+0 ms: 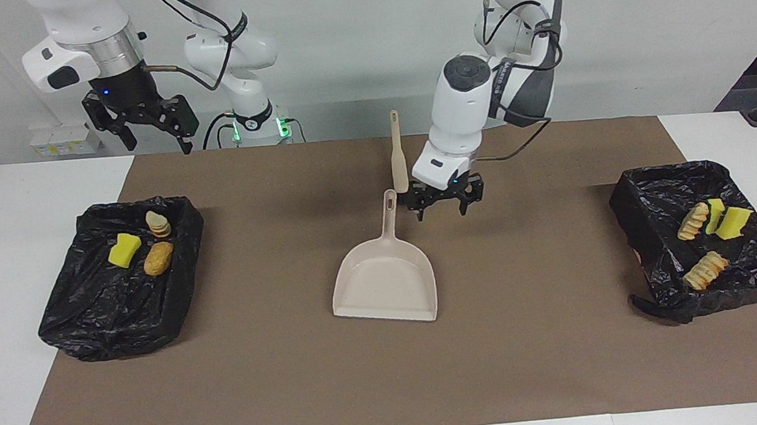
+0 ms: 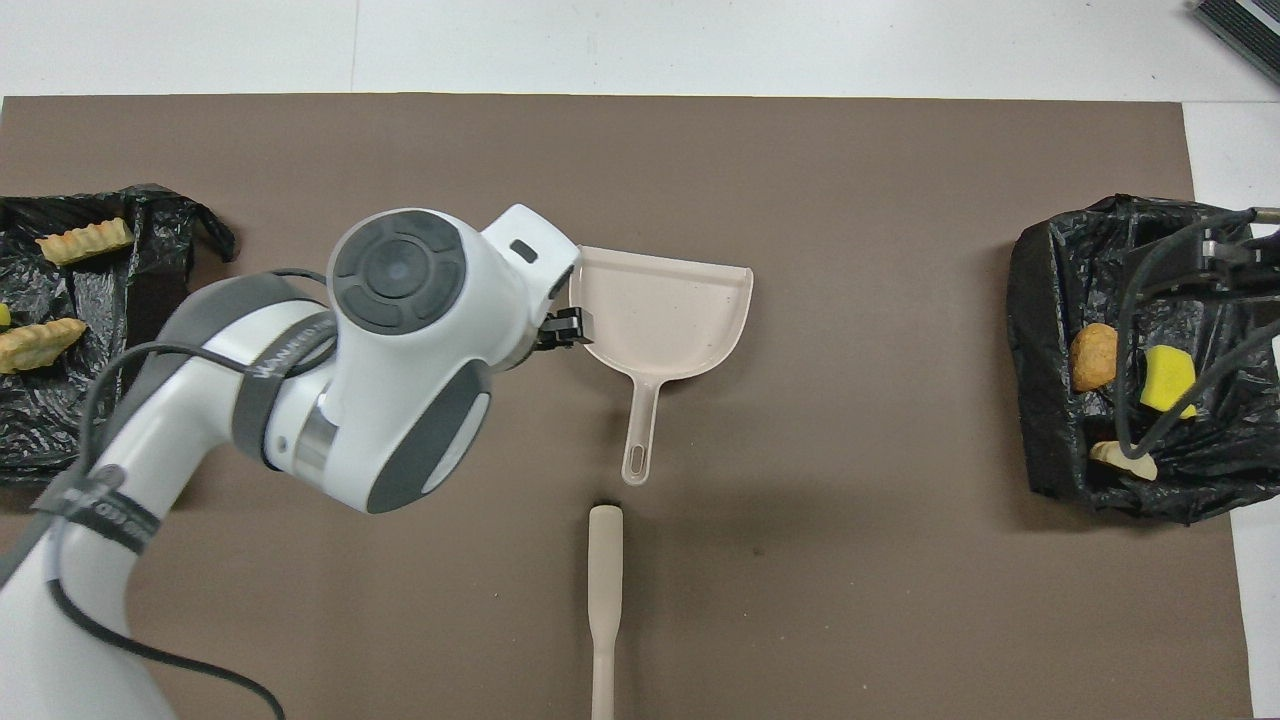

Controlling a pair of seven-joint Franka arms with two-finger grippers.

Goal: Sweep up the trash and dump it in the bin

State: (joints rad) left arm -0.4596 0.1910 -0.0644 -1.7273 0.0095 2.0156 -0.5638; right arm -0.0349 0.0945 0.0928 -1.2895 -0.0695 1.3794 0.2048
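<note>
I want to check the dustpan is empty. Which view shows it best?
The facing view: the whole dustpan lies unobstructed on the mat, its tray bare. In the overhead view the left arm covers one corner of the tray.

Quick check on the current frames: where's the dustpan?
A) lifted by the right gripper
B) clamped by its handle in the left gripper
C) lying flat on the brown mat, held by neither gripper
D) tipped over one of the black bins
C: the dustpan lies flat on the brown mat, its handle free, while the left gripper hangs open beside that handle and the right gripper waits open, up by the right arm's bin.
</note>
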